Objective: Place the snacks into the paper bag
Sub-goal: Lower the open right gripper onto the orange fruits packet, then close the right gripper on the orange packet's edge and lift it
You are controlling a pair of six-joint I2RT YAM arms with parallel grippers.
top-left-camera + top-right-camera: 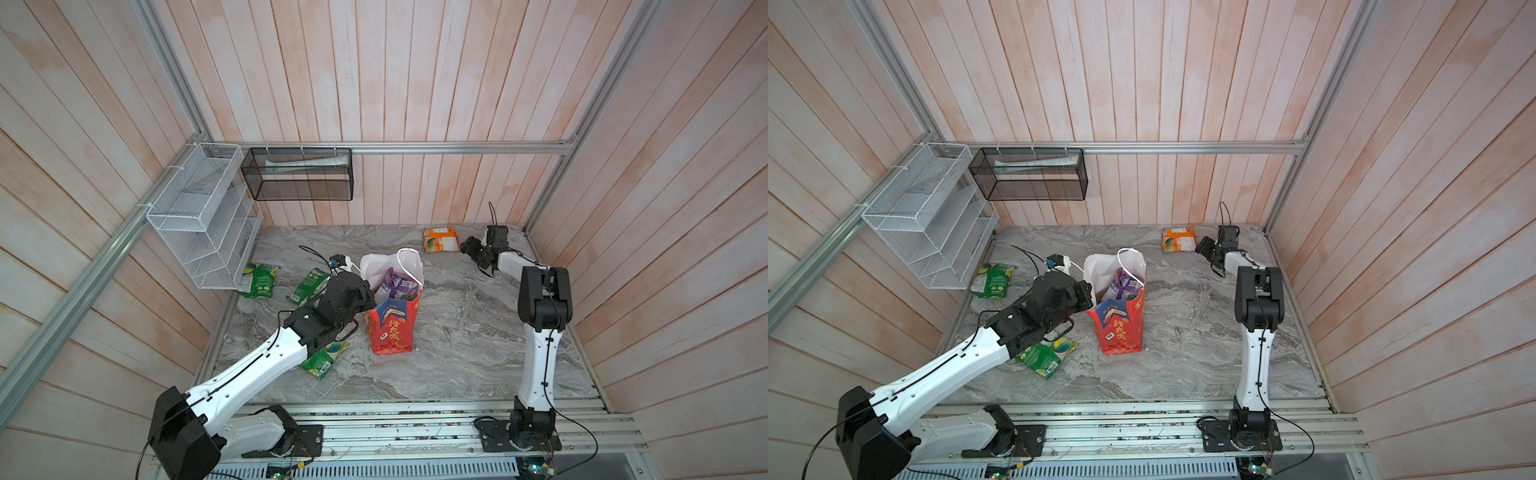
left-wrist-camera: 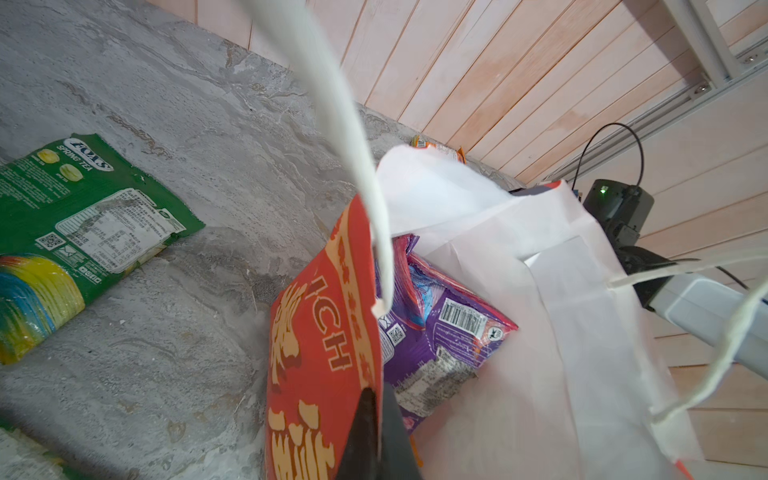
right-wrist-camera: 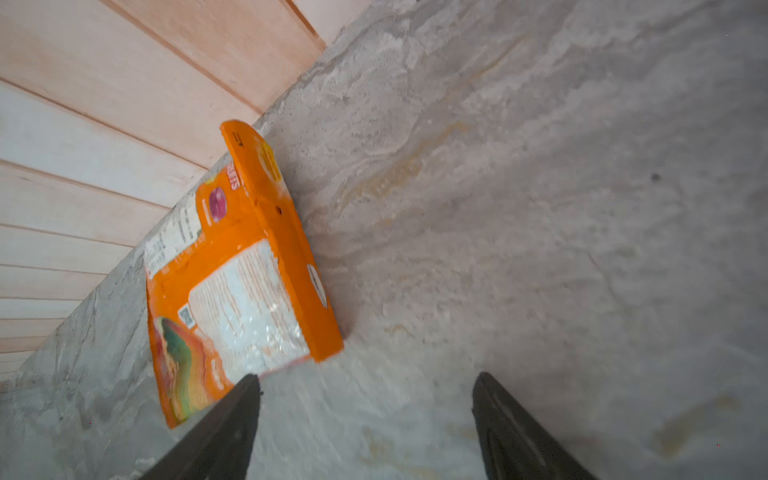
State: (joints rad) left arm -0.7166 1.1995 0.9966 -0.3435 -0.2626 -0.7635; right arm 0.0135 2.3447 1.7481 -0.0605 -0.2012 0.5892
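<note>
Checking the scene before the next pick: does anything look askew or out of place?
The paper bag gapes lopsided: its red rim is pinched in the shut left gripper. The orange packet lies apart from the others by the back wall, one edge curled up, just ahead of the open right gripper.

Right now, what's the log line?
left claw: shut on paper bag rim | right claw: open near orange packet | in bag: purple packet

Plank-walled booth, grey marble-patterned desk (image 1: 457,332).
Pale pink wooden plank walls (image 1: 415,75) enclose the desk; above its far left corner, a white wire rack (image 1: 199,224) and a black mesh basket (image 1: 299,174) hang from silver aluminium rails (image 1: 457,147).
</note>
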